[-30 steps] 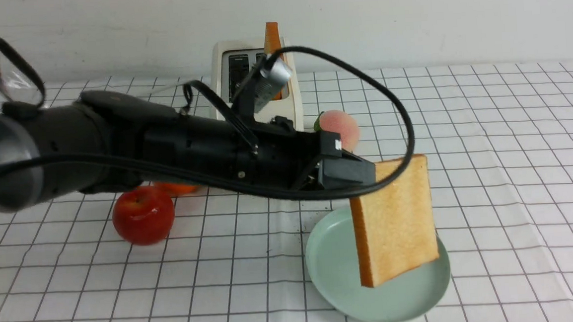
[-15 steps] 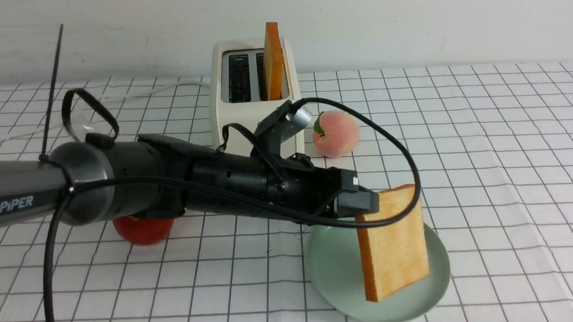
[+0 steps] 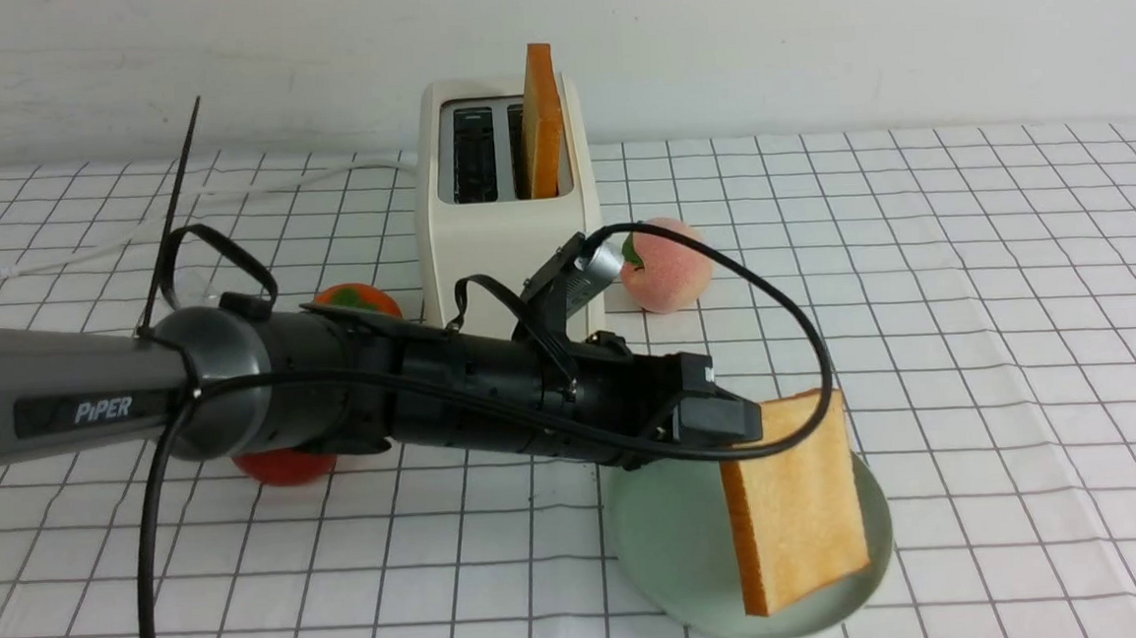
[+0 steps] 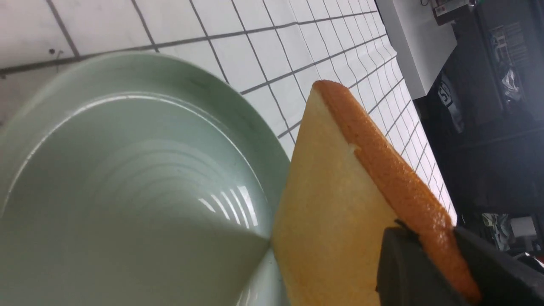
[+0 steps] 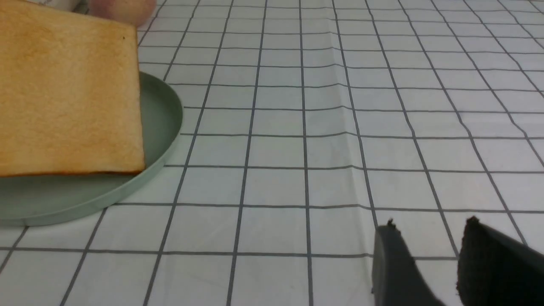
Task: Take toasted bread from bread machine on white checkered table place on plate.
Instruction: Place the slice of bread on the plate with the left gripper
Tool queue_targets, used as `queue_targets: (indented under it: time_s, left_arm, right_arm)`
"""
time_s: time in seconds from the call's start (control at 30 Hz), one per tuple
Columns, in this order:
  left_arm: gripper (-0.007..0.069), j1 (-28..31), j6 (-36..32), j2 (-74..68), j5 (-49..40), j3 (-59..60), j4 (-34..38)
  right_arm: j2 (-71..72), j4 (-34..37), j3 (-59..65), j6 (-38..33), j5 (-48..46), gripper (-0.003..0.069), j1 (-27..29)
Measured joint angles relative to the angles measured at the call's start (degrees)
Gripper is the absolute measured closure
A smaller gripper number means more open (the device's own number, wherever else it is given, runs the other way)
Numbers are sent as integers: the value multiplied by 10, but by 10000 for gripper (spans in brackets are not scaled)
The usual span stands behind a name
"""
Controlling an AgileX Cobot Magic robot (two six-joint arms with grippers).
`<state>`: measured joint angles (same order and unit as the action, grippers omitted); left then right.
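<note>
My left gripper point(image 3: 732, 423) is shut on the top crust of one slice of toasted bread point(image 3: 797, 507), which hangs on edge over the pale green plate point(image 3: 670, 540). In the left wrist view the black fingers point(image 4: 408, 272) pinch the orange crust of the toasted bread point(image 4: 331, 204), whose lower corner reaches the plate point(image 4: 127, 170); I cannot tell if it touches. A second slice point(image 3: 541, 113) stands in the right slot of the bread machine point(image 3: 503, 224) at the back. My right gripper point(image 5: 429, 225) is open and empty, low over the white checkered table point(image 5: 323, 127), to the right of the plate point(image 5: 163, 114).
A peach point(image 3: 665, 264) sits right of the toaster. An orange point(image 3: 355, 300) and a red apple point(image 3: 286, 466) lie behind my left arm. The toaster's white cord point(image 3: 225, 197) trails to the left across the cloth.
My left arm has come down with the slice, bringing its lower edge from above the plate to the plate's surface. The orange has come into view behind the arm.
</note>
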<state>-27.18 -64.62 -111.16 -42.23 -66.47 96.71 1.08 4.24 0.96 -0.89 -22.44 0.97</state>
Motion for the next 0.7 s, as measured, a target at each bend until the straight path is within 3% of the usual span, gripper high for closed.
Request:
queue_targets:
  time_s: [0.43, 0.53, 0.7]
  left_arm:
    - [531, 0, -28, 0, 38, -3, -43]
    - [497, 0, -28, 0, 46, -3, -53]
    - [330, 0, -28, 0, 70, -3, -83]
  right_arm:
    - [0, -1, 0, 0, 0, 420, 0]
    - [0, -1, 0, 0, 0, 420, 0]
    - [0, -1, 0, 0, 0, 420, 0]
